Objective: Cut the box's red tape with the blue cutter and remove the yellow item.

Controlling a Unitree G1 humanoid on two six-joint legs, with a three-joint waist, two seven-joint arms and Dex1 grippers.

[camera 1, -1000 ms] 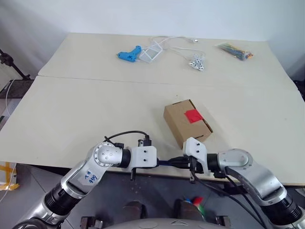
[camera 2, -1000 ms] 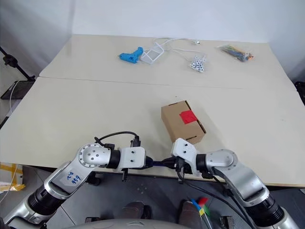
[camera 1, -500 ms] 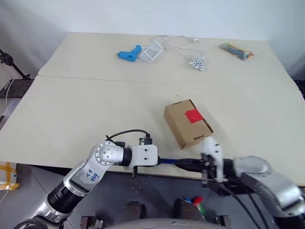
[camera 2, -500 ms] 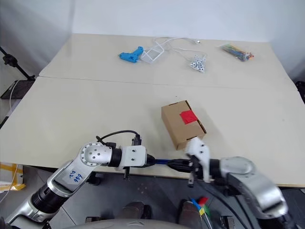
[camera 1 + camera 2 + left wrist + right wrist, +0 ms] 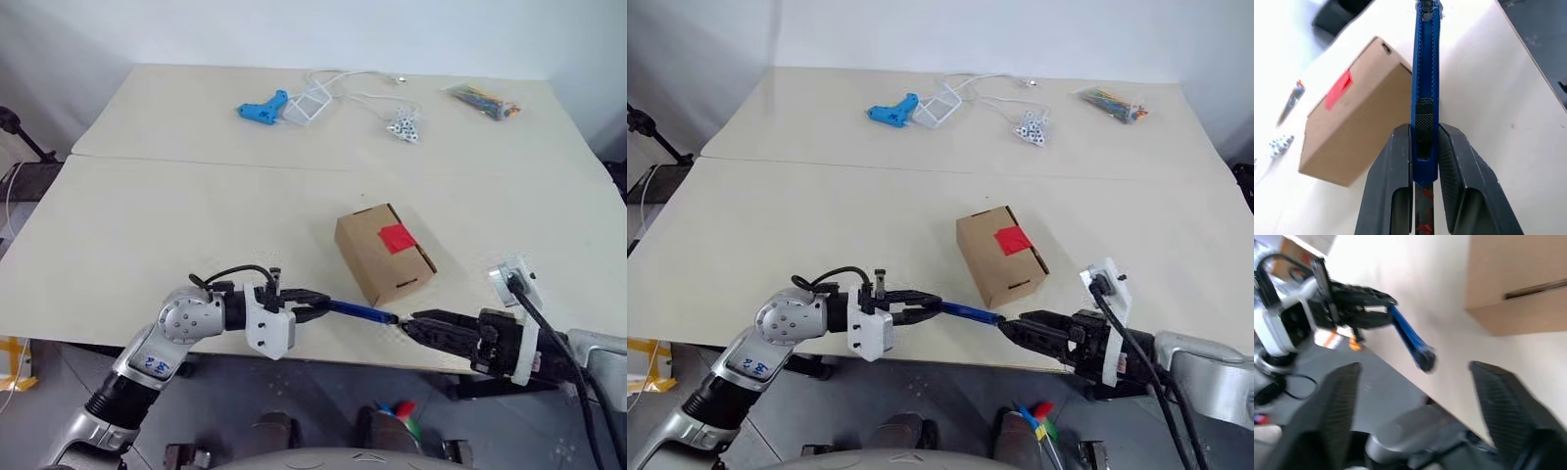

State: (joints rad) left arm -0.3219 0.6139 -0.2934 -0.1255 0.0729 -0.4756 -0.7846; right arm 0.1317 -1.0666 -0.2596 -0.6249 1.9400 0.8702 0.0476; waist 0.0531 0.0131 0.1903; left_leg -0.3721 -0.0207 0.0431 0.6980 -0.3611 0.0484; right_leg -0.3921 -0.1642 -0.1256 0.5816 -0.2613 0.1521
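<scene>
Silver arm shells with white wrist blocks, black cables and 2 black fingers per gripper were seen; blue handwriting marked the left arm (image 5: 149, 363).

Lighting is bright, even and diffuse in both head views; the pale cream table top (image 5: 196, 196) shows no hard glare. The small brown cardboard box (image 5: 384, 253) casts only a soft, short shadow on the table on its right side, consistent with overhead light. Left wrist view: the table beyond the box is overexposed to near white; the slim dark blue cutter (image 5: 1424, 83) is sharp, and items far beyond the box are out of focus. Right wrist view: heavy motion blur throughout, with the nearest dark shapes smeared.
</scene>
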